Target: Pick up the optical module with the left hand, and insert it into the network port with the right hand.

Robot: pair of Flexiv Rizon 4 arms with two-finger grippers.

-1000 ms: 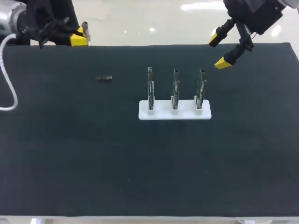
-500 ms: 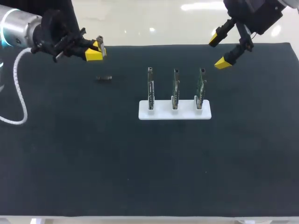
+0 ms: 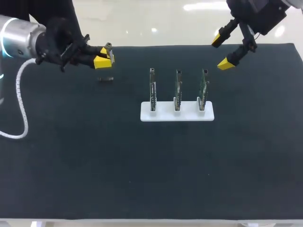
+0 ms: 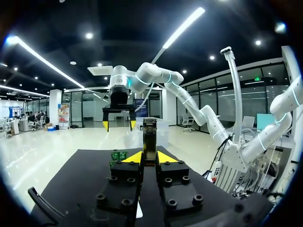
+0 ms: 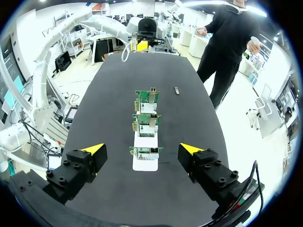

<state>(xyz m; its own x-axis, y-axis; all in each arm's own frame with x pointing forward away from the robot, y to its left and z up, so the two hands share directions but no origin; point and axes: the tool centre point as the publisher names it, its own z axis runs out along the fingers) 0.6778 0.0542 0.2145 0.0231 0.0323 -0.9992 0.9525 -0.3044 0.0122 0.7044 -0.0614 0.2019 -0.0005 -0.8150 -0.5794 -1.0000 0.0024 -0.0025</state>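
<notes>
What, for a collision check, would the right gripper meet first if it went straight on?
Probably the nearest circuit board on the white holder, straight ahead of the right gripper; depth unclear.

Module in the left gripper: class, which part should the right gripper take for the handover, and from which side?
Take the free end of the module, which sticks out past the left gripper's fingertips; the rest is clamped. The open right gripper would probably come from ahead, fingers crosswise to the left ones, on the two uncovered faces.
</notes>
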